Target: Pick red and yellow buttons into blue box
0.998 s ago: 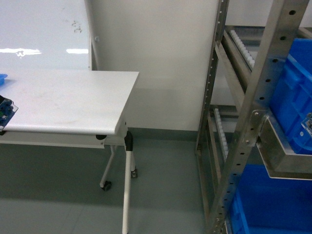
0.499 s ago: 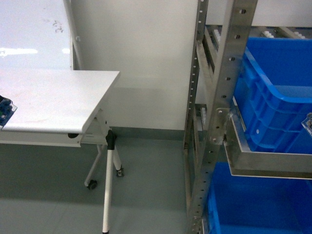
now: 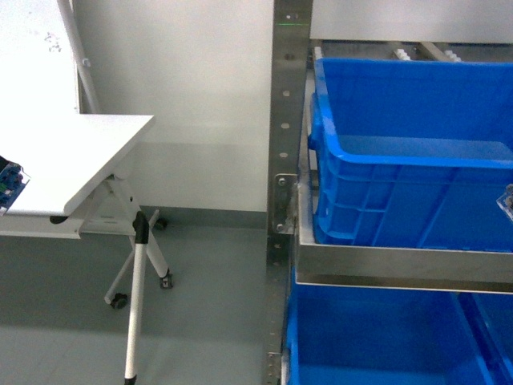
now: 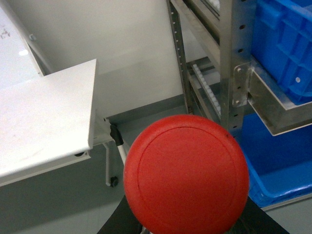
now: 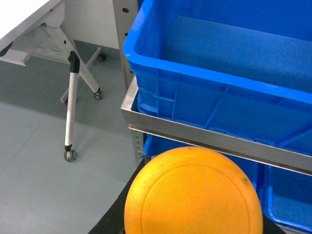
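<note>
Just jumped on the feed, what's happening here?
Each arm carries a button: the red button fills the left wrist view and the yellow button the right, though the claws' grip itself is hidden. The robot faces a metal rack holding the blue box, empty as far as visible. Neither button is in it yet.

left pincer [image 3: 8, 186]: showing only at the left edge of the head view as a small blue and white corner with dark trim
right pincer [image 3: 506, 204]: peeking in at the right edge of the head view as a pale, clear-looking tip
left wrist view: black curved parts are showing along the bottom edge
right wrist view: black rounded parts are showing along the bottom edge
</note>
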Controlling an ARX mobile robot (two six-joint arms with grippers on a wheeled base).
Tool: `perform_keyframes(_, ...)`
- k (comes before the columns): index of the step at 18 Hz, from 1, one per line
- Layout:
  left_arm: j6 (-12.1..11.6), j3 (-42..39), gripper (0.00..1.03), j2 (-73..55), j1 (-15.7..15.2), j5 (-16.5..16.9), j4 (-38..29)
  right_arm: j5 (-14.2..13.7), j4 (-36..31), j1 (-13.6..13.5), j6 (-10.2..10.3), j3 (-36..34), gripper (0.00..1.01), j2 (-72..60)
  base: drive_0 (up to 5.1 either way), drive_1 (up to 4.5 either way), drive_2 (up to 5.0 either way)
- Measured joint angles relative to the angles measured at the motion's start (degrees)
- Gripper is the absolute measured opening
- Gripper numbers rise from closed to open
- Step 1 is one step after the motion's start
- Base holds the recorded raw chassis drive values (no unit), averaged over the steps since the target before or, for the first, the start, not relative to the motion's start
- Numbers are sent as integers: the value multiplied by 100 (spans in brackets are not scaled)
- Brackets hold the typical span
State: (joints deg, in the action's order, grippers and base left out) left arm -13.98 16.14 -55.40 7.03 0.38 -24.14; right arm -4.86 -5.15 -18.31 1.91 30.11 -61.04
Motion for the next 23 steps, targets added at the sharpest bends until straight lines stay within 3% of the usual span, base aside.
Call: perform_keyframes(23,0,0,23,0,0,2,2,4,0,0,0,0,26,0,490,-232,-232)
